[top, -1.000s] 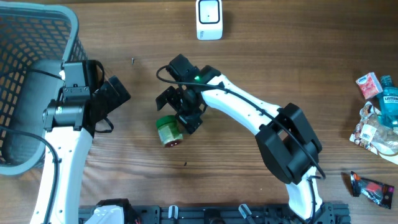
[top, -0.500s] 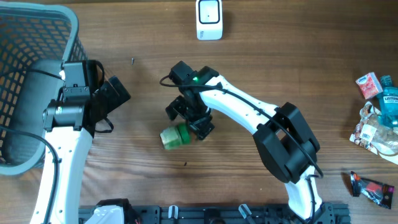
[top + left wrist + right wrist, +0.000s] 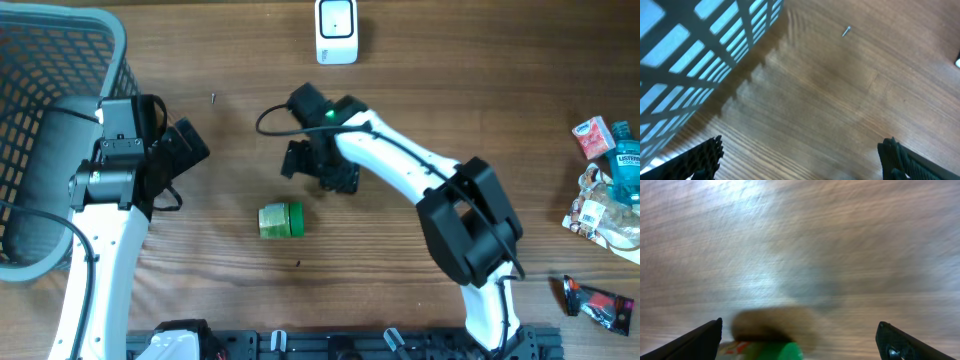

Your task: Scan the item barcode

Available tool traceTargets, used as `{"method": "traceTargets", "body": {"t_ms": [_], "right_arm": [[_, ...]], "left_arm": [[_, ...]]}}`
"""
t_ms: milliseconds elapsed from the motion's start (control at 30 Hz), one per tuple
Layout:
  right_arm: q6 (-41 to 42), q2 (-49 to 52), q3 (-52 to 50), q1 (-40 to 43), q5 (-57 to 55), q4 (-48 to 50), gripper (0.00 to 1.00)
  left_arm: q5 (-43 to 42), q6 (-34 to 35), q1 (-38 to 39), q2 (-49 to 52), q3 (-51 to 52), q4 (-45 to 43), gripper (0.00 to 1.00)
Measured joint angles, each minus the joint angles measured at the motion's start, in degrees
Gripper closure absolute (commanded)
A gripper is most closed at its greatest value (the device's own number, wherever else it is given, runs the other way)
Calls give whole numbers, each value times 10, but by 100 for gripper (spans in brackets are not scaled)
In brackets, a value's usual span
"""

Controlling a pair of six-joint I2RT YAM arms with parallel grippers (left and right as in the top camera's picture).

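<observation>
From overhead, finds the small green-lidded jar with a yellowish label lying on its side on the brown wooden table, free of both arms. Puts the right gripper at about 1 o'clock from it, near but apart, jaws spread wide and empty. Places the left gripper well off at 10 o'clock, beside the blue-grey mesh basket, likewise spread and holding nothing. Shows the white scanner at the table's 12 o'clock edge, in this view only. From the right wrist, catches the jar's blurred green end and part of its label at 6 o'clock. From the left wrist, picks out a tiny metal screw at 1 o'clock and basket wall at 10 o'clock, jar out of frame.
</observation>
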State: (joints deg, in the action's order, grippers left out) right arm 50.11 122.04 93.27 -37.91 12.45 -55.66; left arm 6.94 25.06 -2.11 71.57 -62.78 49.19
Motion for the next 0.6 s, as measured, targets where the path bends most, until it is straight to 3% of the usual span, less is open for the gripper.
{"method": "traceTargets", "body": {"t_ms": [233, 467, 600], "right_arm": [[-237, -38, 0, 89, 71, -18, 0], [-292, -40, 0, 88, 85, -35, 0], [-310, -40, 0, 64, 85, -50, 0]], "left_arm": [[-49, -11, 4, 0, -21, -27, 0], [-44, -15, 72, -3, -209, 52, 0], [10, -17, 76, -8, -349, 149, 0]]}}
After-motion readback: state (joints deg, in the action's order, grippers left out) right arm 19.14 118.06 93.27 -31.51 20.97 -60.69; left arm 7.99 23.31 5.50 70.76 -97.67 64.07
